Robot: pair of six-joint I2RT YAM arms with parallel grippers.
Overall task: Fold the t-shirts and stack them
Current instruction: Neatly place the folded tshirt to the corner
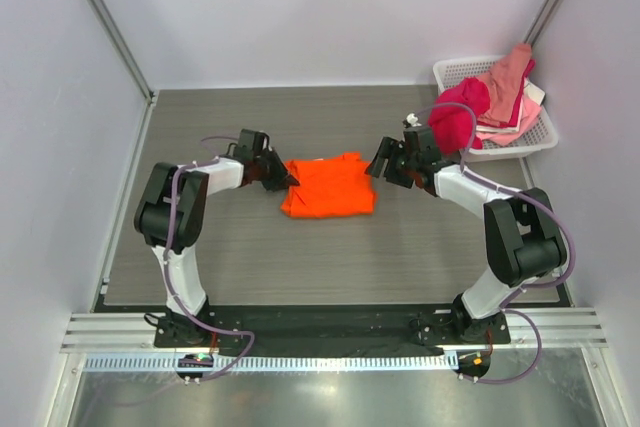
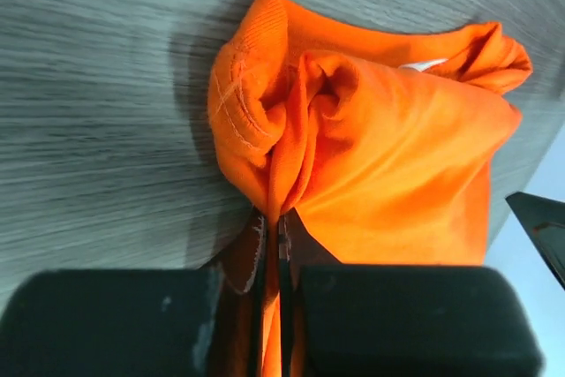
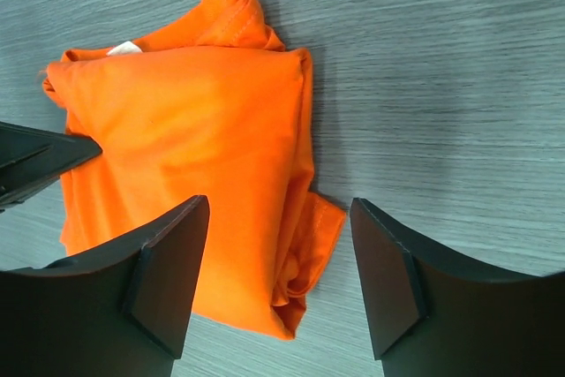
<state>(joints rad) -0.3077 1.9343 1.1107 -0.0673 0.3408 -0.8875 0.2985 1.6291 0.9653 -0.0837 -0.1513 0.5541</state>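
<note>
two arms share one grey wood-grain table (image 1: 300, 267). well beyond the right claw (image 1: 386, 161), toward the far right corner, sits the white lattice basket (image 1: 548, 137), with a magenta shirt (image 1: 460, 115) spilling over its near rim and a salmon shirt (image 1: 510, 75) heaped behind it; neither looks folded. between the two claws lies the orange t-shirt (image 1: 328, 187), flat on the table as a rough, doubled rectangle. the left claw (image 2: 272, 237) is clenched on the shirt edge nearest it, with a bunched ridge of cloth pinched between its fingers and rising just ahead of them. the right claw is released, its jaws spread wide and hanging just over the opposite edge, where a loose hem sticks out beneath the top layer; no contact with the cloth can be seen. a small white label (image 3: 124, 47) peeks out at the shirt's far corner, ahead of the right claw.

the step in hand looks like a late fold of the orange t-shirt, with stacking not yet begun. the next move seems to call for the left claw to carry its pinched edge left, away from the right claw, low and even so the layers do not slide, or for the right claw to close on the stray hem first.
</note>
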